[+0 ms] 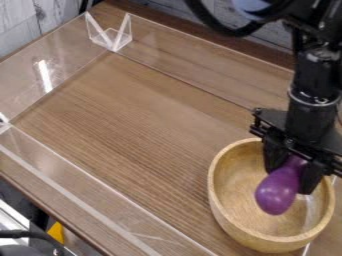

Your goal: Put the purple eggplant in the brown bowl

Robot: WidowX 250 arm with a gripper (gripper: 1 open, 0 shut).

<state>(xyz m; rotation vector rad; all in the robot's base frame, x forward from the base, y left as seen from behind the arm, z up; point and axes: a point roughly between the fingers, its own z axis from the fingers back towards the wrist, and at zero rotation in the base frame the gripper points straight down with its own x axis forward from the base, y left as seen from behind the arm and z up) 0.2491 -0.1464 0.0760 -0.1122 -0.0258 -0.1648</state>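
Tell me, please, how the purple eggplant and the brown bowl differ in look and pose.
The purple eggplant is glossy and elongated; the brown bowl is matte, grained wood and round. The eggplant is much the smaller, narrower than the bowl's opening. The eggplant hangs upright in the shut gripper, while the bowl sits flat on the table. Both have rounded forms.

Hand pointing down, clamped on purple eggplant, which hangs inside brown bowl at near right of bench.
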